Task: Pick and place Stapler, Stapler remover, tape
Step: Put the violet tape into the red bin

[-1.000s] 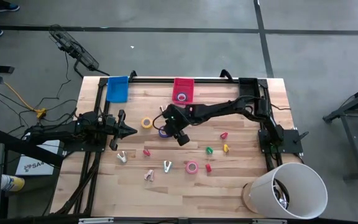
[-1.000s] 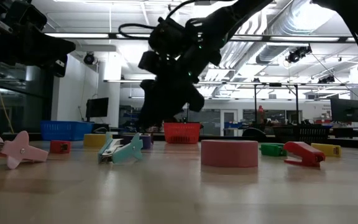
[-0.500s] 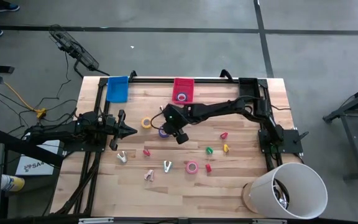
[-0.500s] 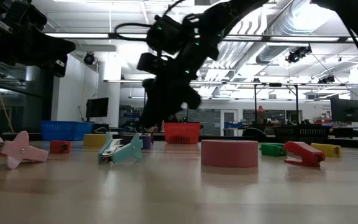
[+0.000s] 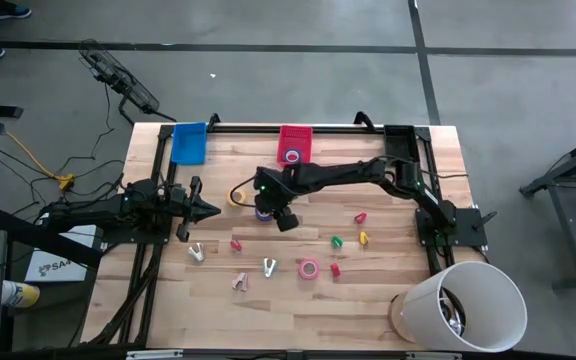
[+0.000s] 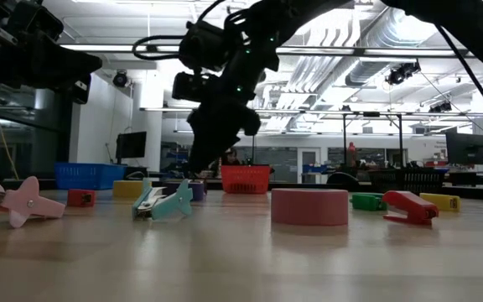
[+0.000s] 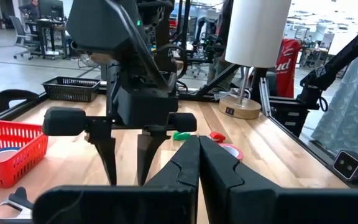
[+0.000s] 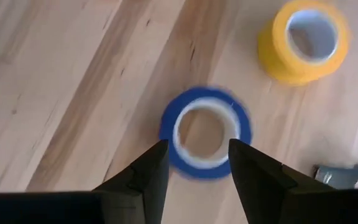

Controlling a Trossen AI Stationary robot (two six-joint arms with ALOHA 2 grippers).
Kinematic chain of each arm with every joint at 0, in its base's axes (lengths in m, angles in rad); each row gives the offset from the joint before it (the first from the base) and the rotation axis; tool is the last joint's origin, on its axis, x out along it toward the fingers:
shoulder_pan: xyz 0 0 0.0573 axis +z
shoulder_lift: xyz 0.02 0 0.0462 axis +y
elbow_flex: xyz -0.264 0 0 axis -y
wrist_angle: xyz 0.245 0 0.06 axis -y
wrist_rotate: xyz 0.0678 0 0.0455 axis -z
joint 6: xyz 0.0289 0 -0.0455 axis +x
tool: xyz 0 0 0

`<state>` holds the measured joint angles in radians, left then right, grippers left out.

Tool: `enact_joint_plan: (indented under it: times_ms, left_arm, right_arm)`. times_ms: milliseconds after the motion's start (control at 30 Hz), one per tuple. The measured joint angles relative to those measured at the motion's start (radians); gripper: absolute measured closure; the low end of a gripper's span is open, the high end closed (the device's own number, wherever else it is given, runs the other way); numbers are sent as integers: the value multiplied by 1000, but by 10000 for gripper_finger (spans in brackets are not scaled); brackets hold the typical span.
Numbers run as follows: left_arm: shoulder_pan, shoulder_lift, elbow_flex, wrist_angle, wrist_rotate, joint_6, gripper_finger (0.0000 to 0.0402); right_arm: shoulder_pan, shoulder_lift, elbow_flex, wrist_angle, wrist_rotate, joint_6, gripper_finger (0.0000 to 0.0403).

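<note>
Two right fingers [image 8: 145, 177] stand apart, one to each side of your blue roll [image 8: 206, 132], which lies flat on the surface [image 5: 388, 280]; they grip nothing, and whether the tips touch it you can't tell. Right gripper [image 5: 265, 211] hangs over that blue roll [image 5: 263, 212] near the surface's middle, arm reaching in from the right edge. Yellow roll [image 8: 303, 41] lies close beside the blue one, apart from it; in the high view the yellow roll [image 5: 236, 197] sits between the two grippers.

Red bin [image 5: 294, 144] at the far edge holds another blue roll [image 5: 292, 156]. Blue bin [image 5: 189, 143] sits to its left on the same edge. Pink roll [image 5: 309, 268] lies flat toward the near edge, well apart from the gripper. Near it: small red [image 5: 335, 269], green [image 5: 336, 241] and yellow [image 5: 363, 238] pieces, plus another red one [image 5: 360, 217] farther back. Three pale winged tools [image 5: 269, 266] lie left of the pink roll [image 5: 196, 251],, [image 5: 239, 283].

Left gripper [image 5: 208, 209] waits at the left side, fingers [image 7: 188, 163] pressed together, empty, pointing at the right gripper [image 7: 129, 174].

White lamp stands upright at the near right corner.
</note>
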<state>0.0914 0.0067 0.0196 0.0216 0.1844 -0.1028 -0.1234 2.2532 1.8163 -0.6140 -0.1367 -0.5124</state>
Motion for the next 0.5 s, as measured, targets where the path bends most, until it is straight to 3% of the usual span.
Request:
enact_joint_plan:
  times_ms: [500]
  left_arm:
    - [0,0,0,0,-6,0,401]
  right_arm:
    - [14,64,-16,55,-47,-46,254]
